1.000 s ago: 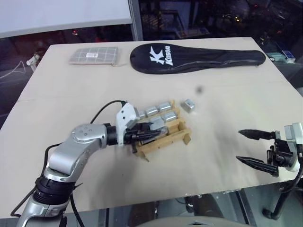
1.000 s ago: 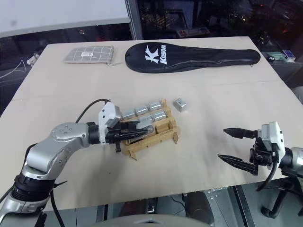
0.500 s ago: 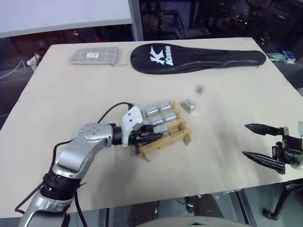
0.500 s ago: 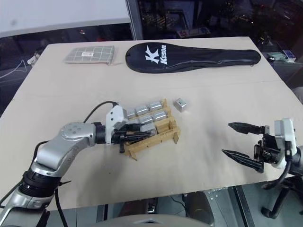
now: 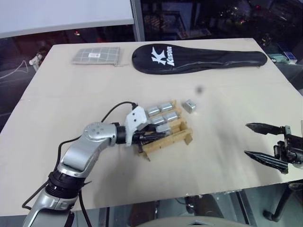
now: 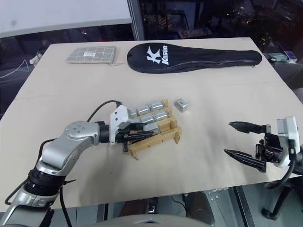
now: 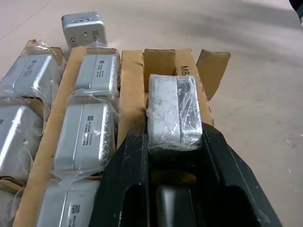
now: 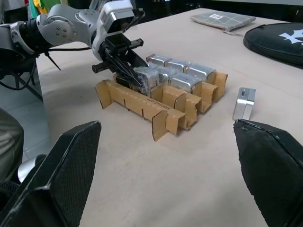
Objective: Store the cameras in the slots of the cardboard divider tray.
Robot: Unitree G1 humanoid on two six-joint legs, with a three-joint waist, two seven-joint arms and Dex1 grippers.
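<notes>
Cameras wrapped in clear film fill the far rows of the cardboard divider tray (image 5: 176, 137), which lies slantwise near the middle of the table (image 5: 71, 99). The left gripper (image 7: 173, 142) is clamped on one wrapped camera (image 7: 173, 111), holding it over the nearest row, its long axis running along that row toward the tray's open end. Six wrapped blocks (image 7: 87, 130) lie lengthwise in the other two rows. One bare camera (image 5: 190, 106) sits on the table just beyond the tray's far corner. The right gripper (image 5: 262, 143) hovers well apart over the table's right edge, its fingers spread wide and holding nothing.
</notes>
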